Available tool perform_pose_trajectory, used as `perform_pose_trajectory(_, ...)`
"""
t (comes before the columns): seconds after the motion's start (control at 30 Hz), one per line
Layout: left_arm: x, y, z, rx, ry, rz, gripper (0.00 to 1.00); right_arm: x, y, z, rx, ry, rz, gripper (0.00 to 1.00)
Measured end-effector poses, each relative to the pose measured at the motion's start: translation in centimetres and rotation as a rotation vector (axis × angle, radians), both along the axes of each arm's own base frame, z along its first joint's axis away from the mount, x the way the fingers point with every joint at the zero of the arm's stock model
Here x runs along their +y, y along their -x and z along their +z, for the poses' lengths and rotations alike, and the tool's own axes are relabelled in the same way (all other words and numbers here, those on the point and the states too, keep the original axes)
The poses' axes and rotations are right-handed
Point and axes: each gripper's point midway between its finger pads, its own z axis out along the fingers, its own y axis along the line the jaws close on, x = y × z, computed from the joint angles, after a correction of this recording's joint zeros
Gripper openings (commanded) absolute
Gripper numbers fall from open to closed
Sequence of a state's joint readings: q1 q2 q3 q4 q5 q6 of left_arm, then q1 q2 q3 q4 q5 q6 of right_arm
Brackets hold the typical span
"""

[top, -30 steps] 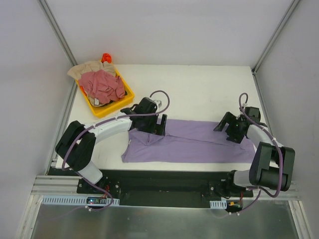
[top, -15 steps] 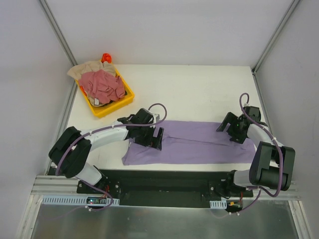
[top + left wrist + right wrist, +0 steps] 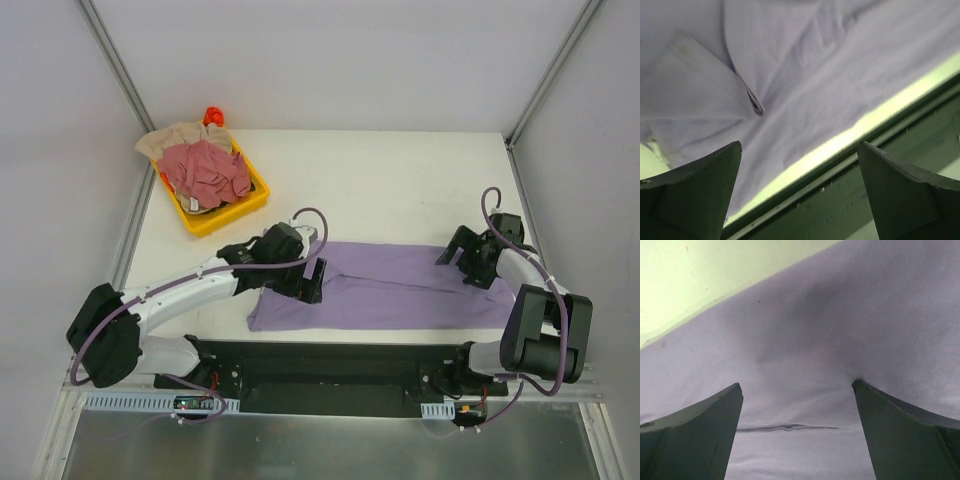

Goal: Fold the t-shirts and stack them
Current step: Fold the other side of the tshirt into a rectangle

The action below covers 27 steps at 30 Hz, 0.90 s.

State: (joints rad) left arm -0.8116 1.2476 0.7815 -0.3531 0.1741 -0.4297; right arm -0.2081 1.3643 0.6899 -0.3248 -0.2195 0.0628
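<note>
The left gripper (image 3: 311, 281) hangs over the left end of the lavender shirt (image 3: 400, 290), jaws spread wide with nothing between them; its wrist view shows purple cloth below, with a sleeve edge (image 3: 755, 103) turned over on itself. Behind it, toward the far-left corner of the table (image 3: 400, 180), the yellow tray (image 3: 257, 186) holds the pink-red shirt (image 3: 206, 170) crumpled on top of the beige shirt (image 3: 170, 138), which spills over the tray's far rim. The lavender shirt lies flattened into a long band along the table's near edge, running from one arm to the other. At its right end the right gripper (image 3: 468, 262) sits low over the cloth, jaws likewise wide and holding nothing; a fold line (image 3: 785, 428) crosses just under it. The fabric looks thin, light and limp, so it will likely sag and drag rather than hold shape. A good hold is probably a pinch through all layers at each end's corners, lifting both together to bring one end over the other.
</note>
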Motion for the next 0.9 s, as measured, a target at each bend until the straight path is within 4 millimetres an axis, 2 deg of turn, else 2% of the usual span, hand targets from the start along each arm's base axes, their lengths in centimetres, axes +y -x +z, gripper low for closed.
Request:
perform_pose_trajectory(0.1, -1.0, -3.1, 0.6, -0.045, -0.049, 0.065, 0.99, 0.0, 0.0, 0.0, -0.001, -0.001, 0.0, 0.96)
perform_pose_trajectory(0.23, -4.1, -8.6, 1.1, -0.1, -0.076, 0.123, 0.99, 0.0, 0.0, 0.0, -0.001, -0.001, 0.001, 0.96)
perform_pose_trajectory(0.33, -5.6, -11.1, -0.5, -0.08, -0.092, 0.134, 0.99, 0.0, 0.0, 0.0, -0.001, -0.001, 0.001, 0.96)
perform_pose_trajectory(0.4, -5.8, -11.6, -2.0, -0.05, -0.111, 0.133, 0.99, 0.0, 0.0, 0.0, -0.001, -0.001, 0.001, 0.96)
perform_pose_trajectory(0.53, -5.5, -11.0, -4.3, 0.029, -0.14, 0.116, 0.99, 0.0, 0.0, 0.0, -0.001, -0.001, 0.001, 0.96)
perform_pose_trajectory(0.7, -6.4, -9.3, -4.3, 0.086, -0.091, 0.064, 0.99, 0.0, 0.0, 0.0, -0.001, -0.001, 0.0, 0.96)
perform_pose_trajectory(0.9, -6.7, -5.2, -4.3, 0.168, -0.051, -0.024, 0.99, 0.0, 0.0, 0.0, -0.001, -0.001, 0.0, 0.96)
